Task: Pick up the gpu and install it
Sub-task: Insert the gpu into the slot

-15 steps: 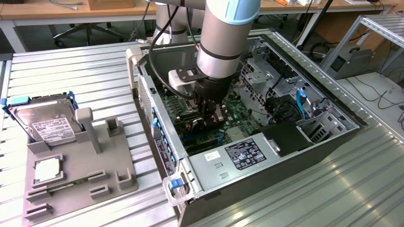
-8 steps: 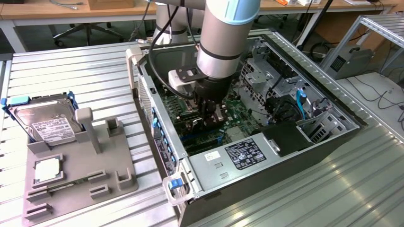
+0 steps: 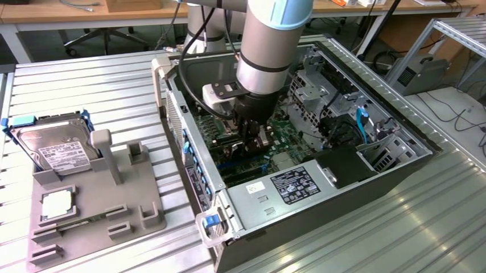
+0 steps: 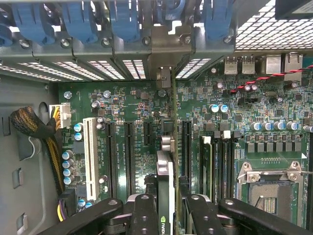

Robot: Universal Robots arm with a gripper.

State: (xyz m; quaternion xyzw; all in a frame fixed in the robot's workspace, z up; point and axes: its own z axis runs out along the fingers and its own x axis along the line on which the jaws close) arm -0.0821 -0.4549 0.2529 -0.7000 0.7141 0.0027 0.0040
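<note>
My gripper (image 4: 166, 208) is shut on the gpu (image 4: 165, 166), a thin black card seen edge-on between the two black fingers (image 4: 144, 213). The card stands upright over the green motherboard (image 4: 132, 103), among the long black expansion slots (image 4: 128, 156). Its far end reaches toward the rear slot openings (image 4: 164, 73) of the case. Whether its edge sits in a slot is hidden by the card itself. In the exterior view my gripper (image 3: 254, 139) reaches down into the open computer case (image 3: 379, 170), low over the board.
A white slot (image 4: 89, 152), memory slots (image 4: 220, 161) and the empty processor socket (image 4: 269, 186) flank the card. Cables (image 4: 34, 127) lie by the case wall. Outside the case, a grey fixture (image 3: 99, 210) holds a silver hard drive (image 3: 57, 145). The power supply (image 3: 296, 185) fills the case's near end.
</note>
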